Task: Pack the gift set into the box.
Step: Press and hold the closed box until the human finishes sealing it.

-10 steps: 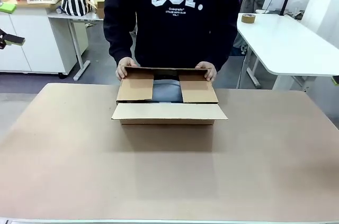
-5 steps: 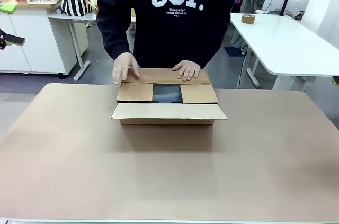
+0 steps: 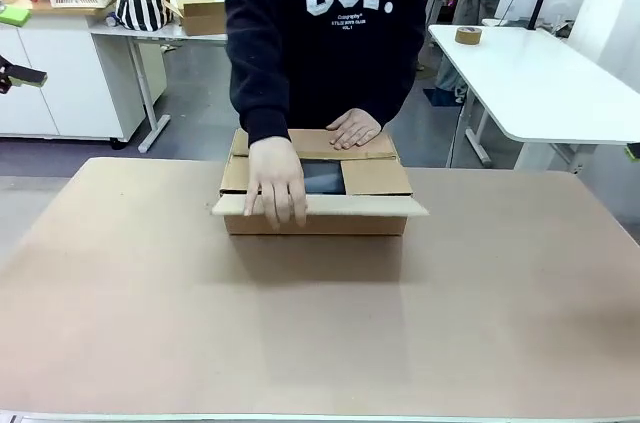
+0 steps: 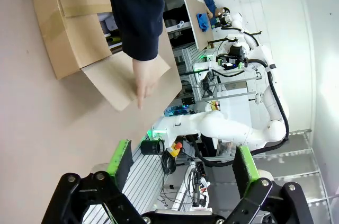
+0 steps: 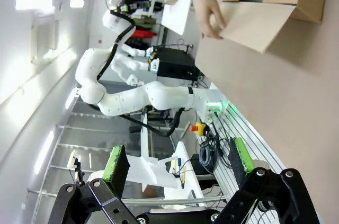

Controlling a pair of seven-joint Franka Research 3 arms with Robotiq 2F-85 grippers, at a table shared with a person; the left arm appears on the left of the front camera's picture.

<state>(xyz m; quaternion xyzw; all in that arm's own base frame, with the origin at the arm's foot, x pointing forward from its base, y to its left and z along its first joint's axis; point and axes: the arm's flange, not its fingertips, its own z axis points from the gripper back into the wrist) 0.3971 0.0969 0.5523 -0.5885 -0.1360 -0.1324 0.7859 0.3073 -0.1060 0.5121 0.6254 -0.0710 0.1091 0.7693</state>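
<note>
Box (image 3: 315, 225): on the counter (image 3: 320, 323), toward 12 o'clock from its middle, right in front of the person so both hands reach it easily
Gift set (image 3: 323, 176): inside the box; a dark grey patch of it shows through the gap between the two side flaps (image 3: 375, 176), which lie folded in over it
Far flap (image 3: 312, 145): folded down from the box's 12 o'clock edge, with one hand (image 3: 355, 128) resting flat on it, probably to stop it springing up
Near flap (image 3: 360, 206): at the 6 o'clock edge, sticking out roughly level toward the robot; the other hand (image 3: 277, 183) reaches over the box and curls over the flap's edge, seemingly to lift it and fold it shut
Left gripper (image 4: 183, 150): fingers released and spread, nothing between them, held well apart from the box, which leaves the person room
Right gripper (image 5: 176, 147): fingers likewise spread and empty, well apart from the box
Step in hand: the packing itself looks done; the last flap is not yet closed
</note>
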